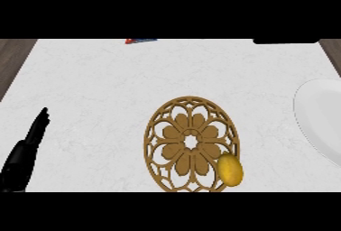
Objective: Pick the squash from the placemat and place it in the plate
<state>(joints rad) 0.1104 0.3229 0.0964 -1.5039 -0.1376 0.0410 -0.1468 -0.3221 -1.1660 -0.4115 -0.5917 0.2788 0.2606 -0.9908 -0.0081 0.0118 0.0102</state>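
The yellow squash (230,169) lies on the near right rim of the round, brown openwork placemat (191,144), partly overhanging that rim. Its long axis runs near to far, tilted slightly, with no end clearly marked as the stem. Well to the left of the placemat, the left hand (26,146) shows at the view's lower left edge, fingers straight and pointing away, holding nothing. To the right of the placemat, a strip of bare white marble worktop (93,81) separates it from the white plate (323,122), which is cut by the right edge. Far beyond the placemat, a small red and blue object (140,41) sits at the worktop's far edge.
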